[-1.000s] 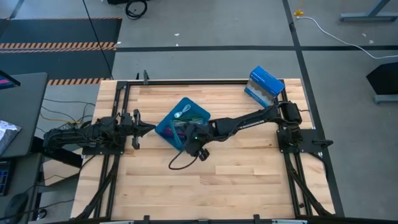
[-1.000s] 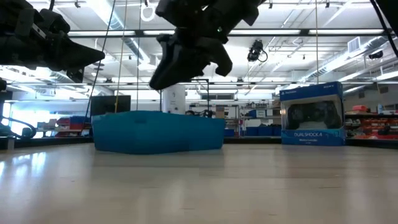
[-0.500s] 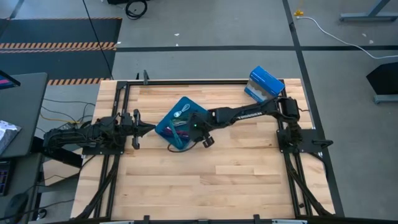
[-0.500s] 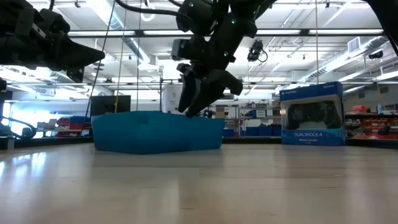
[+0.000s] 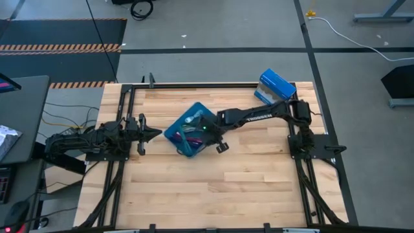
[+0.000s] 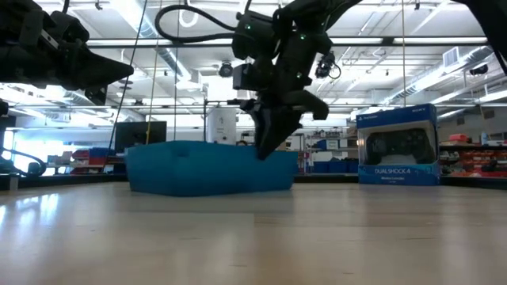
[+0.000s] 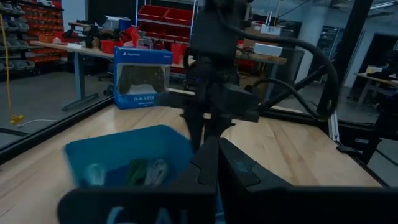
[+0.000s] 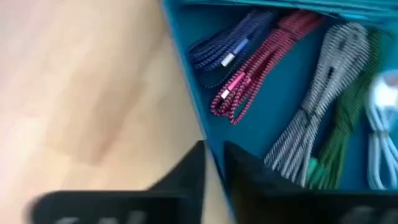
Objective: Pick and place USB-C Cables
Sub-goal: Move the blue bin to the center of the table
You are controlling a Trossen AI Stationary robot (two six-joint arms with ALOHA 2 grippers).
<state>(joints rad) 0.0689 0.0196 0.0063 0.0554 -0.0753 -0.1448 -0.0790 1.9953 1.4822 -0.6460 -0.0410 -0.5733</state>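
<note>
Several cables (image 8: 292, 93) lie in the tray (image 5: 173, 133), among them purple, magenta, grey, green, pale. None remains on the surface (image 5: 226, 188). Right gripper (image 8: 214, 165), nearly together and empty, straddles the tray wall. Left gripper (image 5: 152, 133) waits, closed.

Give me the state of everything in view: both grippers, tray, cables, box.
Right gripper: fingers closed on the blue tray's wall, holding no cable.
Left gripper: shut, empty, parked at the table's left side.
Blue tray: flat on the table, with cables in it.
USB-C cables: bundled, lying side by side inside the tray, none gripped.
Blue-and-white box: upright, closed, untouched.
</note>
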